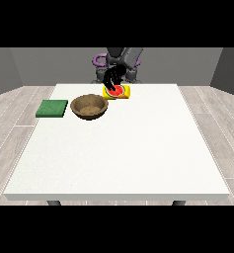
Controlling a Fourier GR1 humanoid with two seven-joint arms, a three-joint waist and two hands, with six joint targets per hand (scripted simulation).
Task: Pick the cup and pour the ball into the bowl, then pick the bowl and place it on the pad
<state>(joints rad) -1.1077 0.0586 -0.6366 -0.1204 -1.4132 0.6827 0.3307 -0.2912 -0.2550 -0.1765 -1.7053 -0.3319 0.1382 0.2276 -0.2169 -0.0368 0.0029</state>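
A yellow cup with a red print lies on its side at the table's far side, near the robot. The hand of the arm at the view's right [111,79] reaches down from above it, black fingers curled round the cup's left side. I cannot make out a ball; the hand covers part of the cup's red print. A brown bowl [89,106] sits to the cup's left and a little nearer the camera, with nothing visible inside it. A green pad [52,108] lies flat left of the bowl, by the table's left edge. No other hand shows.
The white table [123,158] stretches wide towards the camera. The robot's grey torso [130,58] stands behind the far edge, with a purple shape [98,61] beside it.
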